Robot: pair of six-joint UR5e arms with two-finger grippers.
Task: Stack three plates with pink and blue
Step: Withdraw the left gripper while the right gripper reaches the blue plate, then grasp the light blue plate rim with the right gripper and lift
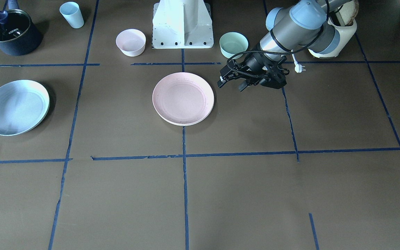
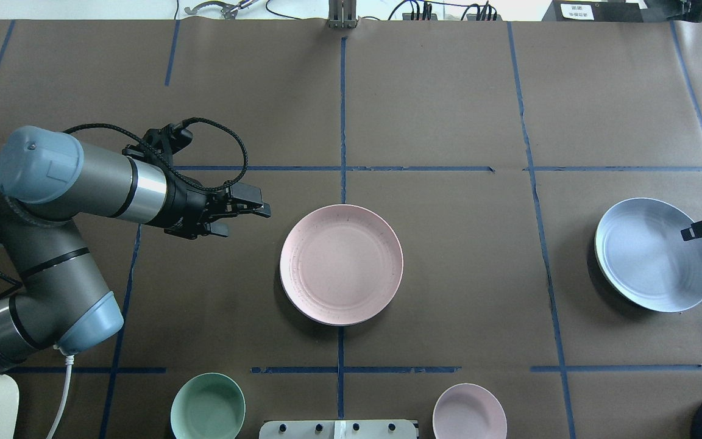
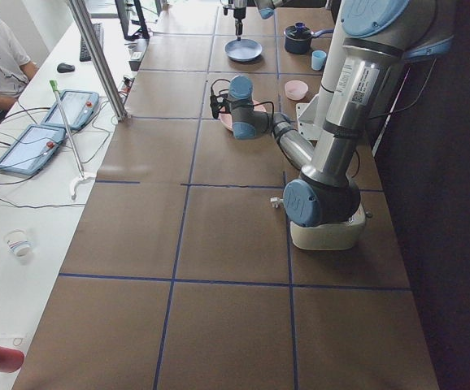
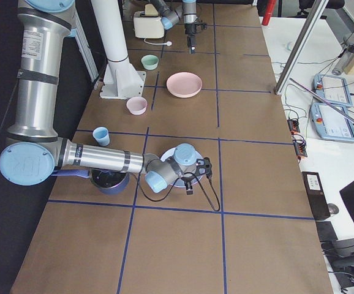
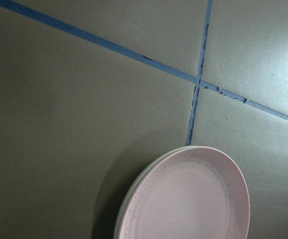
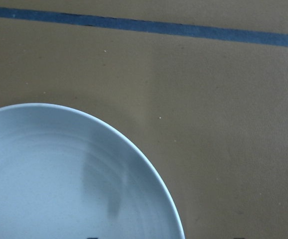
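The pale pink plate (image 2: 341,263) lies at the table's middle on top of the cream-white plate (image 5: 127,199), of which only a rim sliver shows. My left gripper (image 2: 247,221) hovers just left of this stack, open and empty. The light blue plate (image 2: 652,253) is at the far right, resting flat on the table. My right gripper (image 2: 701,230) is still open, starting to close at its outer rim, one finger lying over the inside. The right wrist view shows the blue plate (image 6: 69,179) close below. In the front view the blue plate (image 1: 16,106) is at the left.
A small pink bowl (image 2: 470,411) and a mint-green bowl (image 2: 208,407) stand near the robot base (image 1: 182,24). A dark pot (image 1: 10,33) and a blue cup (image 1: 71,14) are behind the blue plate. A cream appliance (image 1: 340,33) stands by the left arm.
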